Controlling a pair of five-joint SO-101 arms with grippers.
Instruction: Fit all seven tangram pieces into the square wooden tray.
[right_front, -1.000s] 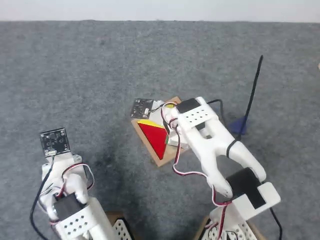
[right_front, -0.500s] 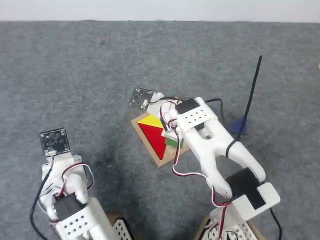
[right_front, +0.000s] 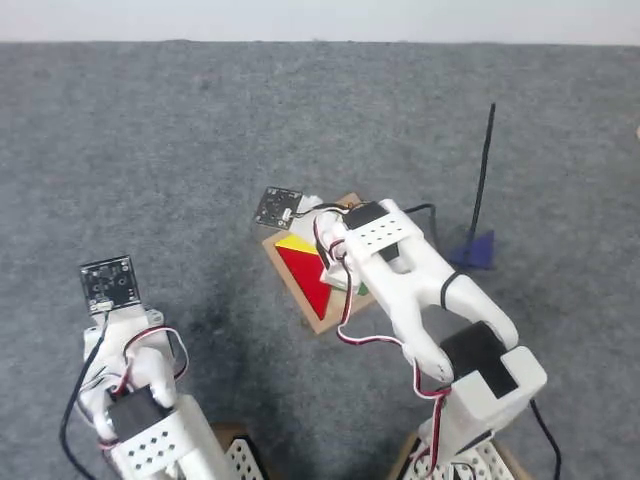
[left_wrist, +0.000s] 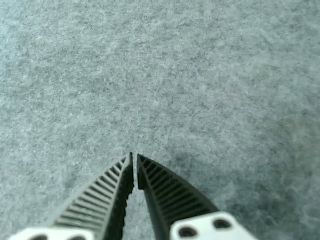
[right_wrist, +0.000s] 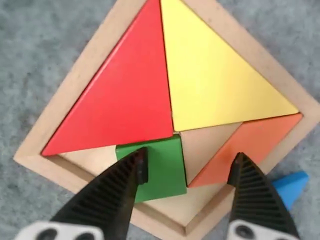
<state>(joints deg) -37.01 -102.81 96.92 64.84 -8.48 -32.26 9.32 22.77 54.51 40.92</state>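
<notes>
The square wooden tray lies under my right gripper, which hangs open above it. In the tray lie a large red triangle, a large yellow triangle, an orange piece and a green square. One fingertip is over the green square, the other over the orange piece. A blue piece lies on the carpet just outside the rim. In the high view the right arm covers much of the tray. My left gripper is shut over bare carpet.
Grey carpet covers the table. A thin black rod rises beside the blue piece, right of the tray. The left arm is folded back at the near left corner.
The right arm has swung a little to the left over the tray, and it now hides more of the green square beside the red triangle. The rod's tip has moved left. The left arm is unmoved.
</notes>
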